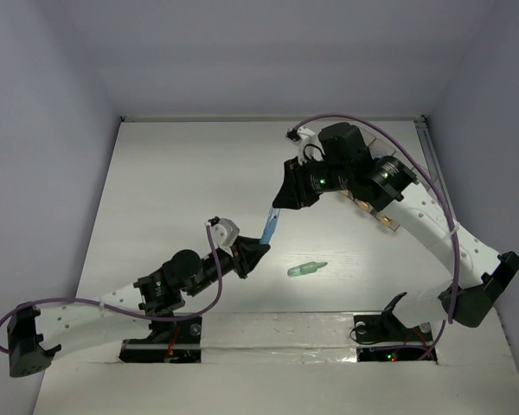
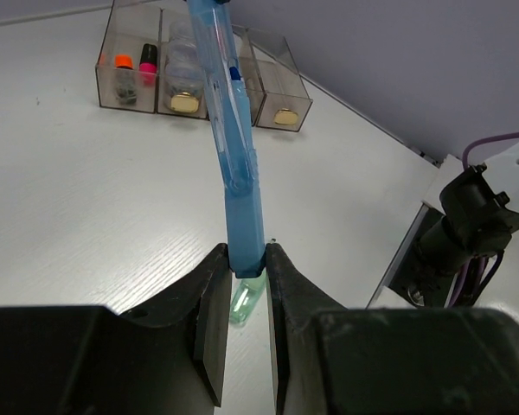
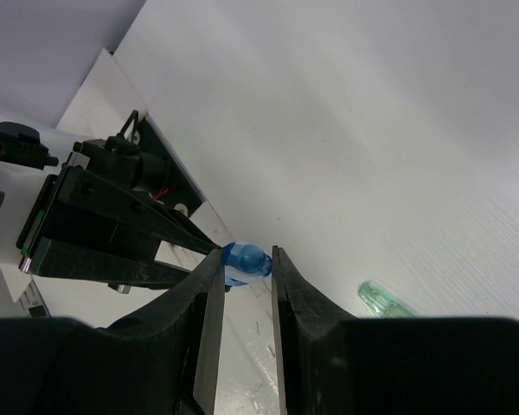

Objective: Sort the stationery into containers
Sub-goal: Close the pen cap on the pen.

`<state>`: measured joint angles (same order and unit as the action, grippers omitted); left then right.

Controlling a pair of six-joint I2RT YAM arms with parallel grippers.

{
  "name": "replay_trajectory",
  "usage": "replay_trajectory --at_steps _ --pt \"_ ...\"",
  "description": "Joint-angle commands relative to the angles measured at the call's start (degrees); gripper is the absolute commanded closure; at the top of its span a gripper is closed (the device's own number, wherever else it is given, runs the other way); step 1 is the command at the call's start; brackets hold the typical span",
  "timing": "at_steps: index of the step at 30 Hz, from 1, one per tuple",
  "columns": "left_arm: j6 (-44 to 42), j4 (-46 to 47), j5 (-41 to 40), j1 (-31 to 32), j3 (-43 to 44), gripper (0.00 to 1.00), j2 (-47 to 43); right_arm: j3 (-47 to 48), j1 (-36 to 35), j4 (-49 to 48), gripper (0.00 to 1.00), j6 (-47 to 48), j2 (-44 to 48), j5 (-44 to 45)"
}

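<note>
A light-blue marker (image 1: 269,226) hangs in the air between my two grippers. My left gripper (image 1: 258,253) is shut on its lower end, as the left wrist view (image 2: 247,259) shows with the marker (image 2: 238,173) rising from the jaws. My right gripper (image 1: 279,206) sits around the upper end (image 3: 246,262); in the right wrist view (image 3: 245,259) its jaws stand slightly apart, with a thin gap at one side. A pale-green tube (image 1: 306,270) lies on the table below (image 2: 245,300). The grey-brown bins (image 2: 112,95) hold an orange highlighter (image 2: 122,62), a pink-black highlighter (image 2: 148,60) and round pots (image 2: 183,102).
In the top view the right arm (image 1: 415,216) covers most of the bin tray at the back right. The left arm's base (image 1: 160,341) and the right arm's base (image 1: 389,333) stand at the near edge. White walls close in the table.
</note>
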<state>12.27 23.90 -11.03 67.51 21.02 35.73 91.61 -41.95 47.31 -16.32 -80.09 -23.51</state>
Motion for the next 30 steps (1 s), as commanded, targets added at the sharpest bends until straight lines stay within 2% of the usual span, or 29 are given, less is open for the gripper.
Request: replay_trajectory --at_steps 1,7,15,25,30 --pt "-1.0 7.7 -0.7 0.5 3.7 1.00 -1.3 -2.6 0.3 -2.1 0.86 -0.3 1.1 -1.5" --pt "-0.5 11.9 -2.5 0.5 3.6 1.00 0.9 -10.6 0.3 -8.4 0.86 -4.6 6.4 -2.3" --pt "-0.9 14.2 -2.1 0.5 4.6 1.00 4.3 -13.7 0.3 -9.7 0.86 -5.7 9.2 -1.9" --pt "-2.7 15.7 -3.7 0.5 7.5 1.00 5.1 -18.0 -7.3 -12.8 0.88 -7.1 6.8 4.0" --pt "-4.6 12.1 -5.6 0.5 11.5 1.00 2.8 -23.3 -9.5 -15.6 0.92 -9.2 8.1 5.4"
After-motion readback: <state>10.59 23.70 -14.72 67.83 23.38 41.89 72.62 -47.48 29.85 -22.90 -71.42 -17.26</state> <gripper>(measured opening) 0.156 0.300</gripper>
